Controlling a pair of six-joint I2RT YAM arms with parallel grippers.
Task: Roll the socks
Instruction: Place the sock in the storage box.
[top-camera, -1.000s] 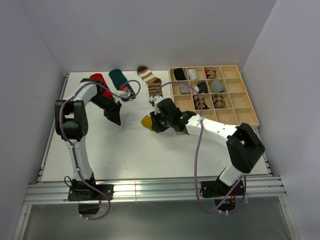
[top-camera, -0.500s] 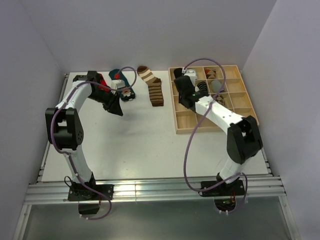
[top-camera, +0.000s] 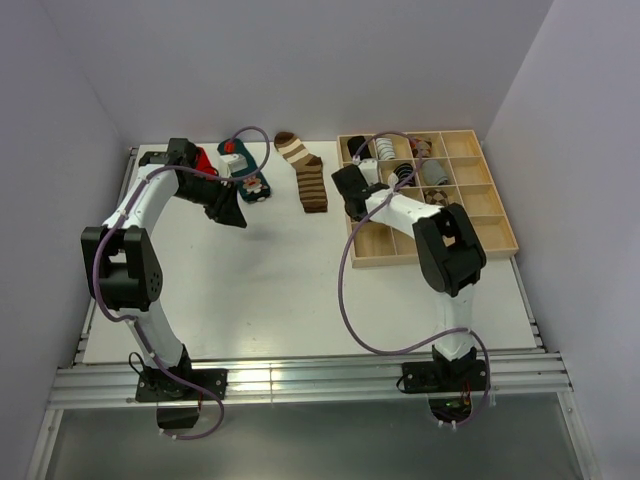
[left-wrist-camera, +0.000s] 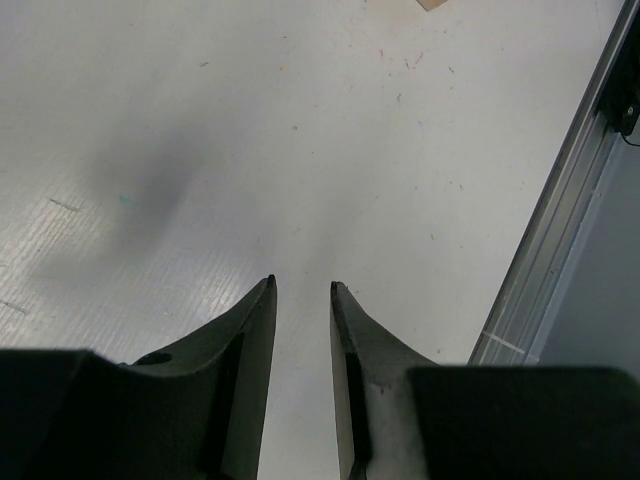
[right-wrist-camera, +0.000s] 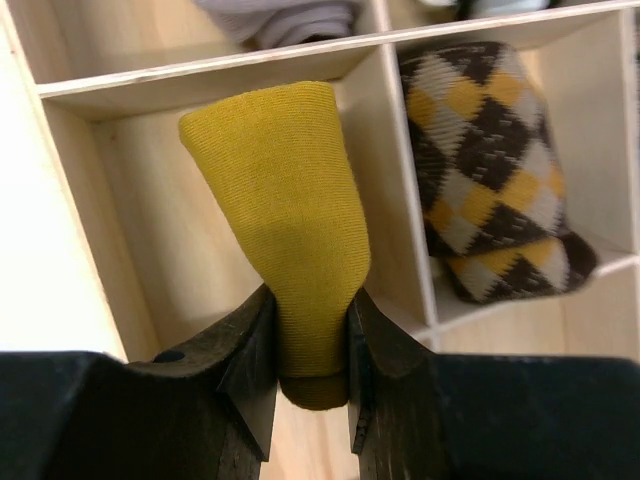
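The left arm hid most of the red sock (top-camera: 206, 160). The left gripper (left-wrist-camera: 302, 287) hung slightly parted and empty over bare worktop (left-wrist-camera: 300, 120), well away from its rail edge (left-wrist-camera: 560, 200). The teal sock (top-camera: 246, 176) and striped sock (top-camera: 306, 176) lay at the back. The right gripper (right-wrist-camera: 308, 297) pinched the mustard sock (right-wrist-camera: 290, 200) over a tray (right-wrist-camera: 200, 70) compartment. Its fingers held the sock near one end, and dividers stood close beside an argyle roll (right-wrist-camera: 490, 170).

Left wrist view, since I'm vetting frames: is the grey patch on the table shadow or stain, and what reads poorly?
Left wrist view: soft-edged grey patch on white table, probably shadow; black fingers lack detail. Right wrist view: mustard yellow sock sharp.
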